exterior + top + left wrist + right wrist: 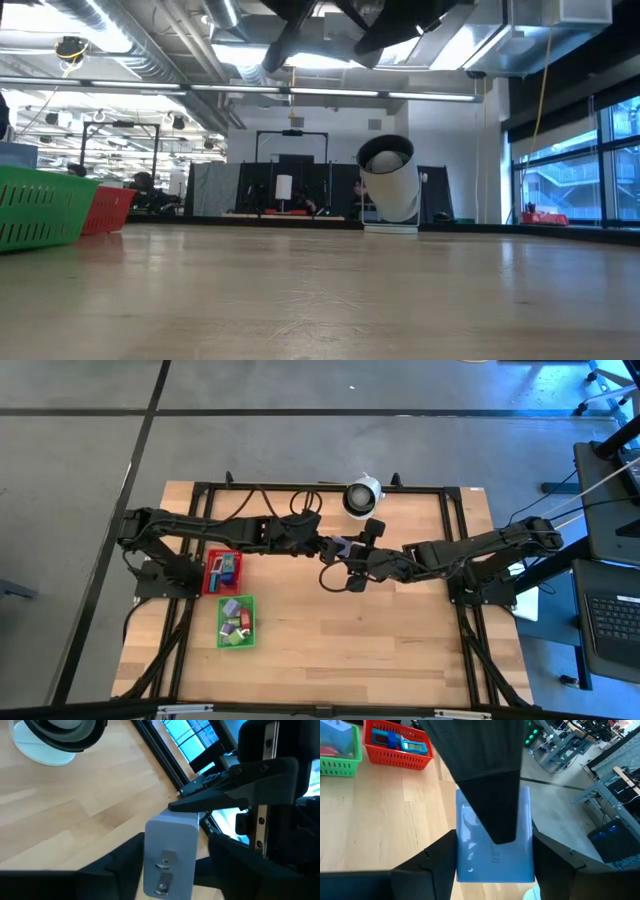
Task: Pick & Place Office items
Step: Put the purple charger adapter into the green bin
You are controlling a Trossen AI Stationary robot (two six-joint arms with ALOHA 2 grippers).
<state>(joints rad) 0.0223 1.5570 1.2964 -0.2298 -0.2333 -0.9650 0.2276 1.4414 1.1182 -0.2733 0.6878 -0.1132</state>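
Observation:
A lavender-blue block (341, 544) hangs above the middle of the table, where my two grippers meet. My right gripper (492, 870) reaches in from the table's right and is shut on the block (492, 855). My left gripper (172, 870) comes from the table's left. It is shut, with a finger against each side of the same block (167, 855). One of its fingers (492, 795) lies over the block's broad face. Other office items lie in the red tray (222, 571) and the green tray (236, 621) at the table's left. My right gripper pinches the block between its two fingers, by two opposite sides (462, 860). It comes from the table's right, slanting a little downward. The block is lifted clear of the table. My left gripper holds the block too.
A white round object with a black centre (361, 495) stands at the table's far edge, just behind the grippers. Bare wood (380, 640) fills the near and right parts of the table. A black frame (455, 540) runs around the table.

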